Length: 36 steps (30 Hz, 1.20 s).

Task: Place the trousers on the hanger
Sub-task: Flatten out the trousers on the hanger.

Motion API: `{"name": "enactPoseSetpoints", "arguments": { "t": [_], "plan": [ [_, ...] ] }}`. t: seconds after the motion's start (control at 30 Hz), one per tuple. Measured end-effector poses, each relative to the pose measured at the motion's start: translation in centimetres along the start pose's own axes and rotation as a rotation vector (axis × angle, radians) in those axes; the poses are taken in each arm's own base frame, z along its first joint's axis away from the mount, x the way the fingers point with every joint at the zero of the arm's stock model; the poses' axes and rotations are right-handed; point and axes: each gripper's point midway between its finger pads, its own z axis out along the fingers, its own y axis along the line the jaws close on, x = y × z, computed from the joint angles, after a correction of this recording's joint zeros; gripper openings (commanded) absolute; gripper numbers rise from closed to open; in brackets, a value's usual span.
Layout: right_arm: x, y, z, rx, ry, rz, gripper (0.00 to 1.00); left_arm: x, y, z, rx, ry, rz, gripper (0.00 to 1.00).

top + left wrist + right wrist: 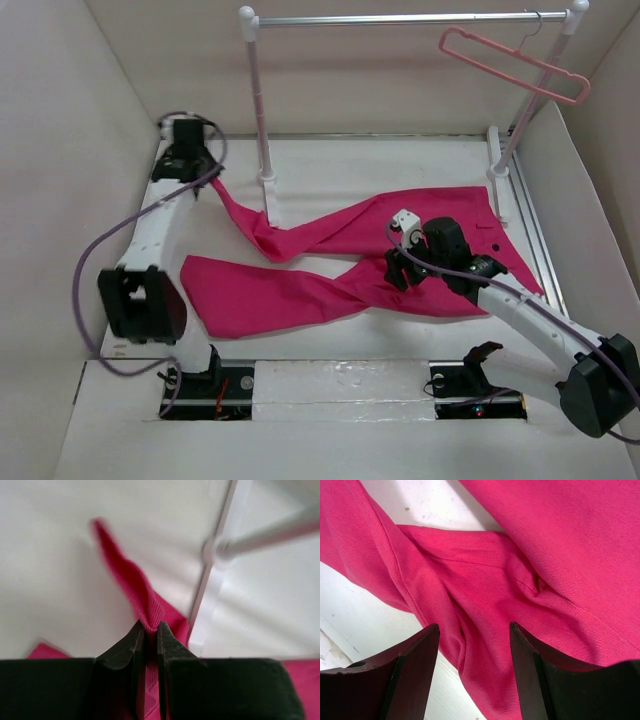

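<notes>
No legible text, labels, brand marks, numbers or signs in top, left wrist or right wrist views.

- The left arm (160, 225) rises from its base to a raised elbow, and its forearm reaches to the far left corner with the wrist bent downward.
- The left gripper (149, 626) has its jaws almost together, pinching a thin fold of the trousers (135, 587) at the tips.
- The right arm (520, 310) stretches low and slants inward toward the middle.
- The right gripper (474, 630) points down with its jaws spread wide, gripping nothing.
</notes>
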Motion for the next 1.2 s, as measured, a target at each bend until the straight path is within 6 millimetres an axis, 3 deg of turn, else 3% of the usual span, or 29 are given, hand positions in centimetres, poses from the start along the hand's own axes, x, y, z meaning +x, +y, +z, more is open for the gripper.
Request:
{"name": "enactPoseSetpoints", "arguments": {
  "t": [0.13, 0.2, 0.23, 0.3, 0.4, 0.57, 0.8, 0.9, 0.97, 1.03, 1.1, 1.13, 1.17, 1.2],
  "plan": [
    [0.5, -0.1, 0.4, 0.0, 0.021, -0.004, 0.64, -10.3, 6.3, -7.2, 0.074, -0.247, -0.299, 0.0],
    [0.6, -0.3, 0.4, 0.008, 0.026, -0.009, 0.65, -13.1, 9.0, -10.5, 0.068, -0.344, -0.384, 0.0],
    [0.6, -0.4, 0.4, 0.011, 0.026, -0.012, 0.65, -13.7, 9.2, -11.8, 0.079, -0.374, -0.407, 0.0],
    [0.6, -0.5, 0.4, 0.016, 0.026, -0.021, 0.65, -13.7, 8.5, -14.0, 0.123, -0.397, -0.425, 0.0],
    [0.5, -0.8, 0.3, 0.028, 0.023, -0.034, 0.65, -12.0, 7.7, -15.6, 0.166, -0.374, -0.446, 0.0],
    [0.1, -1.8, -0.7, 0.066, 0.007, -0.035, 0.65, -8.5, 9.1, -17.6, 0.129, -0.33, -0.51, 0.0],
    [-1.2, -4.1, -2.1, 0.14, -0.025, -0.015, 0.65, -7.7, 10.2, -21.0, 0.104, -0.389, -0.559, 0.0],
    [-2.0, -6.2, -2.3, 0.188, -0.029, 0.011, 0.66, -8.2, 10.3, -19.5, 0.071, -0.383, -0.559, 0.0],
    [-2.6, -7.5, -2.1, 0.206, -0.023, 0.033, 0.67, -9.3, 10.5, -17.2, 0.025, -0.364, -0.561, 0.0],
    [-3.3, -8.5, -1.8, 0.211, -0.014, 0.052, 0.67, -11.6, 10.2, -13.1, -0.029, -0.329, -0.551, 0.0],
    [-4.5, -9.0, -1.4, 0.204, -0.022, 0.051, 0.67, -15.5, 9.2, -8.0, -0.068, -0.315, -0.53, 0.05],
    [-5.1, -9.0, -1.4, 0.198, -0.031, 0.048, 0.68, -17.3, 8.4, -4.4, -0.084, -0.294, -0.509, 0.11],
    [-5.8, -9.0, -1.4, 0.194, -0.041, 0.042, 0.7, -19.2, 7.5, -0.9, -0.075, -0.292, -0.492, 0.26],
    [-6.4, -8.8, -1.5, 0.189, -0.053, 0.033, 0.71, -20.2, 6.9, 3.0, -0.059, -0.294, -0.484, 0.7]
  ]
}}
